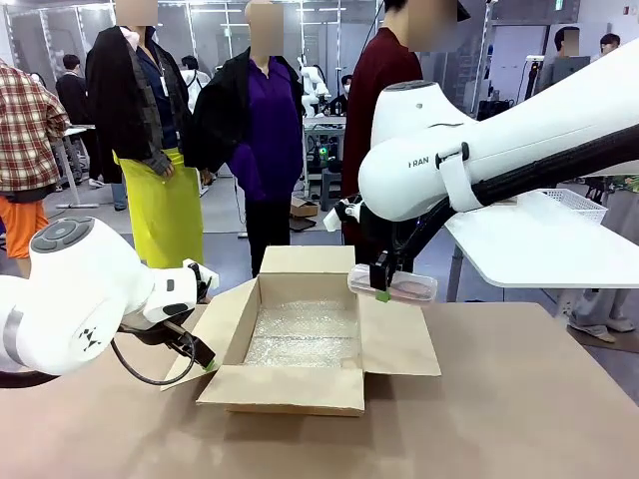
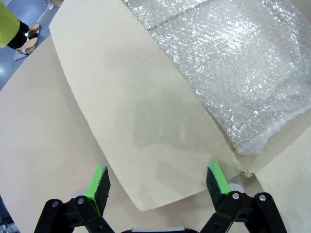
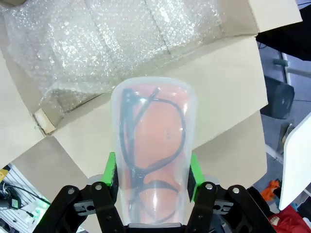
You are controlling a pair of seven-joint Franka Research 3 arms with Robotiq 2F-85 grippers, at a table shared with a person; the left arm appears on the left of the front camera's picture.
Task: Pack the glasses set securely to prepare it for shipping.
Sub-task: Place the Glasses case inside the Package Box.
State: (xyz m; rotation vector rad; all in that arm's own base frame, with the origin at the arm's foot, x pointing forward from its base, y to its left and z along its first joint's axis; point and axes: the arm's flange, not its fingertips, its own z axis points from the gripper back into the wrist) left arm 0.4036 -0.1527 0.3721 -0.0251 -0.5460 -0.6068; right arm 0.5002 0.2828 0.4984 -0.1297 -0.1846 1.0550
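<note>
While the right gripper (image 3: 153,170) is closed on the pale pink glasses case (image 3: 153,126), its green pads pressing the two long sides, the case hangs in the air above the right flap (image 1: 399,344) of the open cardboard box (image 1: 290,391), just outside the cavity; dark-framed glasses are visible through its translucent shell. The left gripper (image 2: 158,183) stands wide open and empty, its jaws straddling the near corner of the left flap (image 2: 146,121); in the front view it sits low beside the box's left side. Bubble wrap (image 1: 305,334) lines the box floor; the box rests on the brown desk (image 1: 499,419) with its flaps open.

Judged progress: the box is opened and cushioned, and one case is lifted and close to the opening; setting it inside, adding the rest of the set, covering the contents and closing the flaps remain to be done.

Hidden or unclear: the floor beneath the wrap and the inside of the box's near wall are screened in the front view; the rear end of the case runs down behind the gripper body in the right wrist view; whether the left pads touch the flap cannot be told.
</note>
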